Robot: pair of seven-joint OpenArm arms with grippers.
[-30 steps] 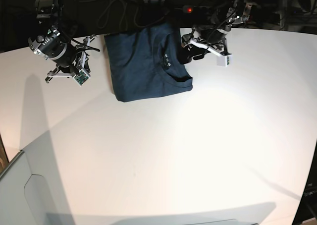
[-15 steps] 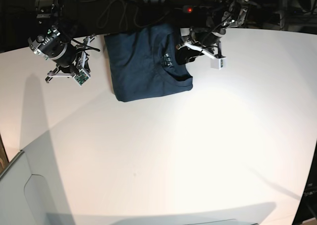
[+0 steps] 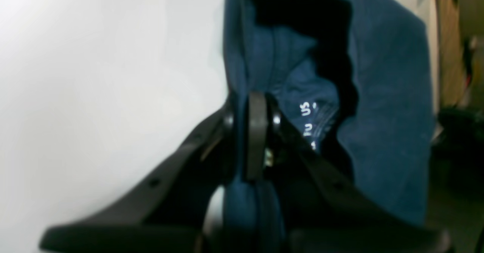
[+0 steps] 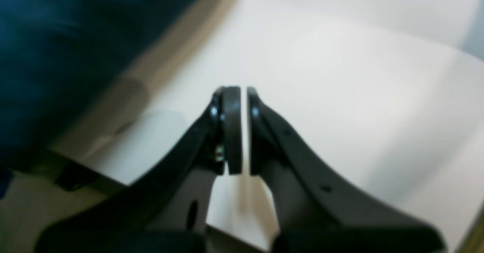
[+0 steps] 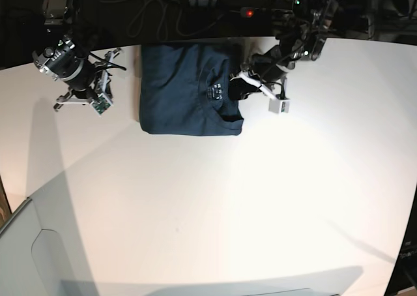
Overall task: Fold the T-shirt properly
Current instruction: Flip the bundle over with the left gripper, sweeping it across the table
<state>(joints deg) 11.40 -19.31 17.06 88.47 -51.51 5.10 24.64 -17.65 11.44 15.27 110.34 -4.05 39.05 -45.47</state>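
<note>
The T-shirt [image 5: 186, 90] lies folded at the far edge of the white table [image 5: 260, 198], its printed neck label [image 5: 215, 92] facing up. The left tool [image 3: 252, 139] is clenched on the collar hem beside that label. The right tool [image 4: 240, 128] hangs over bare table left of the shirt, its pads nearly together, gripping nothing.

T-shirt [image 5: 186, 90] lies folded on the table [image 5: 260, 198] at its far edge, approx. mid-width. Left gripper [image 5: 240, 87] at the shirt's right edge by the neckline — cloth between its jaws. Right gripper [image 5: 104, 81] sits left of the shirt, apart, nr far-left corner.
</note>
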